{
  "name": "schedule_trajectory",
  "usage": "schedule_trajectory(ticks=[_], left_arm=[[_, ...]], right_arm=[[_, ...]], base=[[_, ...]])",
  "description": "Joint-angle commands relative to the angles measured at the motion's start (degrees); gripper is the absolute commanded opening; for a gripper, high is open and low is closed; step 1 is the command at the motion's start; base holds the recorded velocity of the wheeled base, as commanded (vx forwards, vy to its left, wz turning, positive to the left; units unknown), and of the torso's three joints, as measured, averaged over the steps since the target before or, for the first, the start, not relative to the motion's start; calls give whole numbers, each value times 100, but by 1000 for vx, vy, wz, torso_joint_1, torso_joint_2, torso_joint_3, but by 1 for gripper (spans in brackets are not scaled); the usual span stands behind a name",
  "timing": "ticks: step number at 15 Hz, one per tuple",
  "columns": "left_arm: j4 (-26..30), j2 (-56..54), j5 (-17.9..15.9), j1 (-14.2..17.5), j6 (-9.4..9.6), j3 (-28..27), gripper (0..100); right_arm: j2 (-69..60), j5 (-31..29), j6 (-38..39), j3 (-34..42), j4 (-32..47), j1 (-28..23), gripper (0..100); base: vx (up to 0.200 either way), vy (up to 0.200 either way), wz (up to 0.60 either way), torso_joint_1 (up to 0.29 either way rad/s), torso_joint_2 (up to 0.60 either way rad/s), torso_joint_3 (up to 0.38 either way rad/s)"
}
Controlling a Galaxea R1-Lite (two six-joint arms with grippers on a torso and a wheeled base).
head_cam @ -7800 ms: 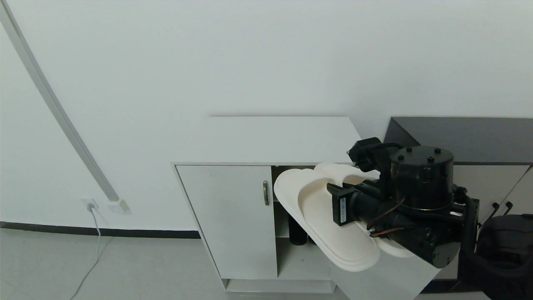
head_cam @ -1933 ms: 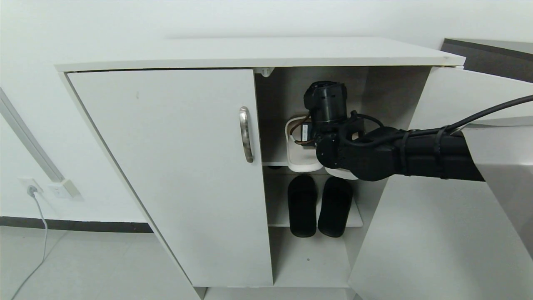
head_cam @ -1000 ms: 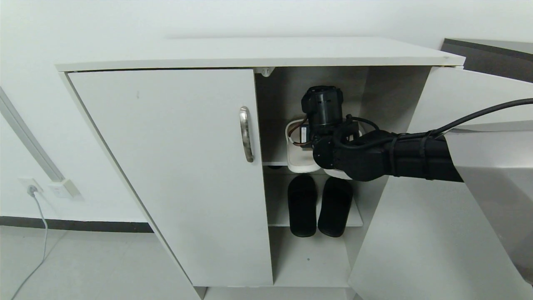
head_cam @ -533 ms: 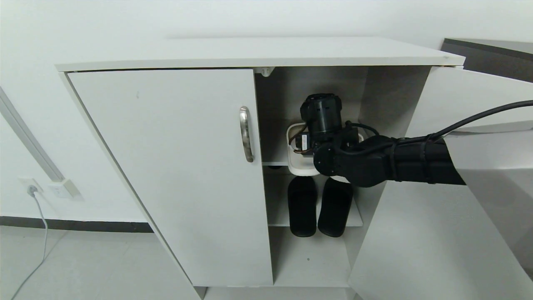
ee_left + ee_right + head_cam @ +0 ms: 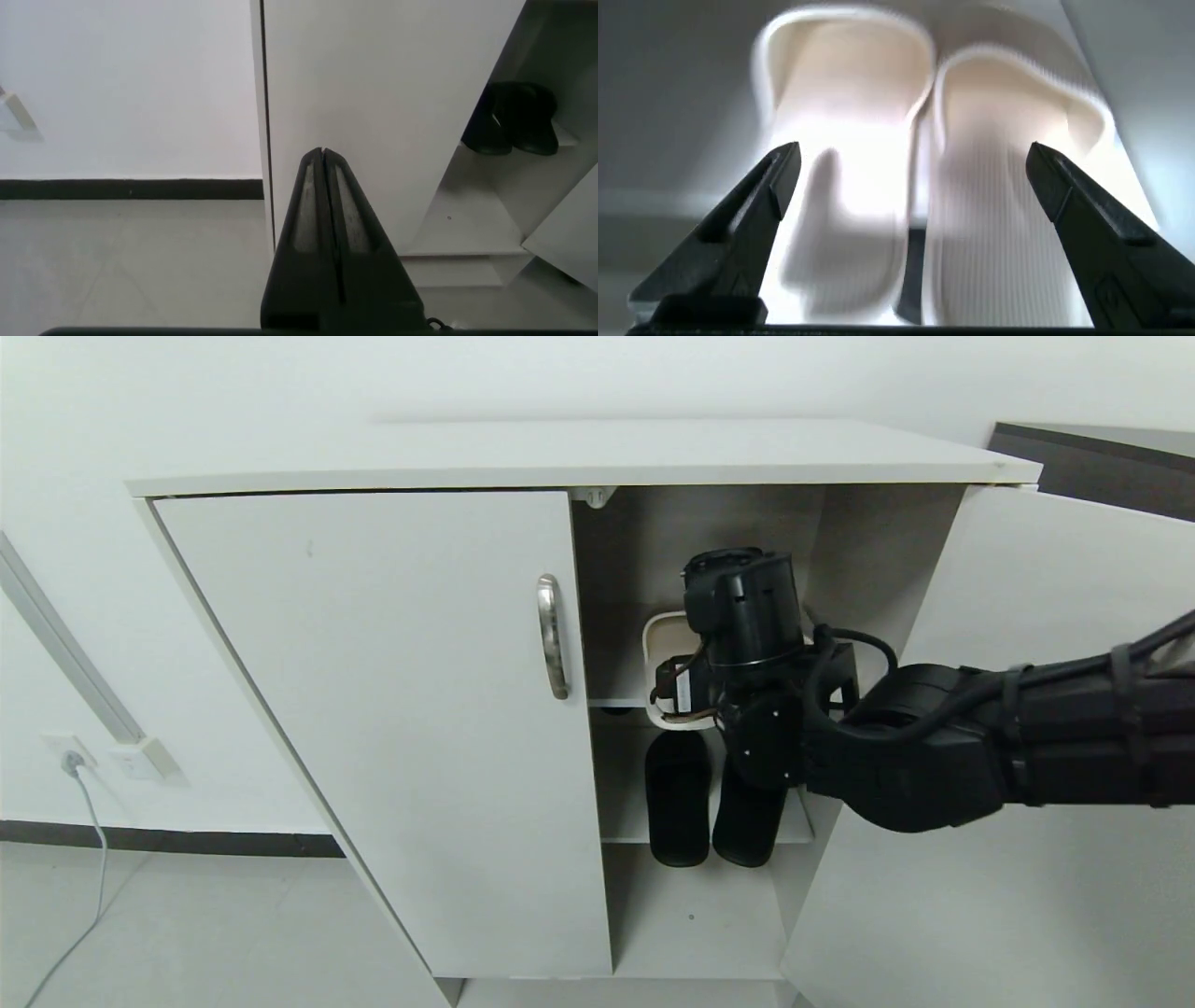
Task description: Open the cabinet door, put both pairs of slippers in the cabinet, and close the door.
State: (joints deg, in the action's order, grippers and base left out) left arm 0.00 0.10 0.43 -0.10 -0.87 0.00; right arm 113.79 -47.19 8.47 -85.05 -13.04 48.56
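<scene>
On the upper shelf [image 5: 616, 703], white slippers [image 5: 864, 149] lie side by side. The right gripper [image 5: 912, 159] stands wide open before them. Black slippers [image 5: 677, 803] sit below.

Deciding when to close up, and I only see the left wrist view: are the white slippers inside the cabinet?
Observer: Yes, the white slippers lie side by side on the upper shelf.
Operator: Has the right end effector released them?
Observer: The right end effector is open, with the pair lying free beyond it.
Operator: Is the doorway clear?
Observer: No, the right arm is in it, crossing in front of the black slippers.
</scene>
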Motion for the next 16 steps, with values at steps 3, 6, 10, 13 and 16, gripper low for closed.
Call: schedule_trajectory(ticks=[3,6,10,13,16], left_arm=[[0,-1,1,1,7,0,0],[-9,-1,1,1,-1,0,0],[0,-1,1,1,-1,0,0],[0,-1,1,1,7,0,0],[0,8,1,1,7,0,0]], right_arm=[[-805,26,14,1184,-594,356,100],[-920,96,14,1799,-1192,418,0],[-990,386,-12,2432,-1807,418,0],[-946,412,5,2441,-1816,409,0],[-885,421,5,2494,-1816,409,0]], base=[[0,0,0,0,0,0],[0,0,0,0,0,0],[0,0,0,0,0,0],[0,0,0,0,0,0],[0,0,0,0,0,0]])
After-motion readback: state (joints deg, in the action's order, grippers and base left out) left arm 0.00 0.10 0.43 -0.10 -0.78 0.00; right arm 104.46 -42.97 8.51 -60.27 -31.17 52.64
